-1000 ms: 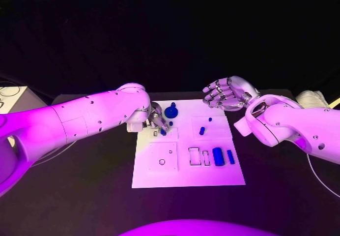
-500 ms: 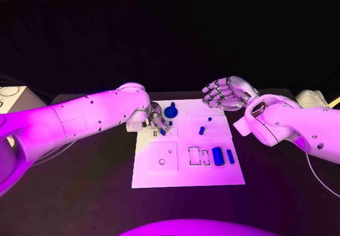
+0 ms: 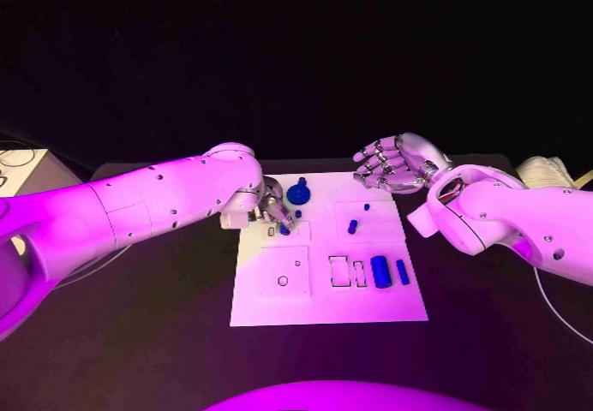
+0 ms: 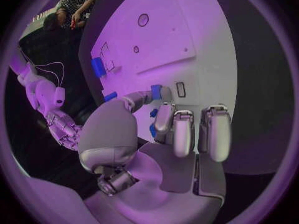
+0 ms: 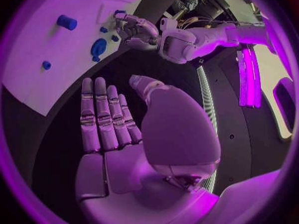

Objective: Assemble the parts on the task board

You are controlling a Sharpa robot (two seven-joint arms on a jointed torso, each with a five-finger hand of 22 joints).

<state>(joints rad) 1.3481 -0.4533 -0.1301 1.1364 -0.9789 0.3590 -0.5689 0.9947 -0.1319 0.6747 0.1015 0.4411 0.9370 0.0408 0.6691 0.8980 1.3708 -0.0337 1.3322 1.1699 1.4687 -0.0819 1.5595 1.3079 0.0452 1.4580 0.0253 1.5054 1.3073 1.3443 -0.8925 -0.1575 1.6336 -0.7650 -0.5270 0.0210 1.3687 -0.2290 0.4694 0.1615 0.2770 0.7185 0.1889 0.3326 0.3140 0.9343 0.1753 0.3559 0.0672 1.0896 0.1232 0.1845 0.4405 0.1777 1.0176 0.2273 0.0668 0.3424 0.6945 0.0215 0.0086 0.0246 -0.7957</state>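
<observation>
The left hand (image 3: 274, 210) pinches a small blue part (image 4: 156, 91) just above the board (image 3: 324, 300), beside a slot (image 4: 181, 89); a tilted part could jam or slip free. The right hand (image 3: 389, 164) hangs empty, fingers spread, past the board's far corner. The black table (image 3: 148, 342) lies under coloured light, the room dark.

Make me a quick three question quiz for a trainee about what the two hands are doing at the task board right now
1. True or false: the right hand holds a blue part.
2. Which hand is at the small blue part near the task board's far left corner? A) left hand B) right hand C) neither
3. Fill in: the right hand hovers with its fingers ____.

Key
1. False; its palm is bare in the right wrist view.
2. A; the fingertips pinch it in the left wrist view.
3. Apart, holding nothing.
</observation>
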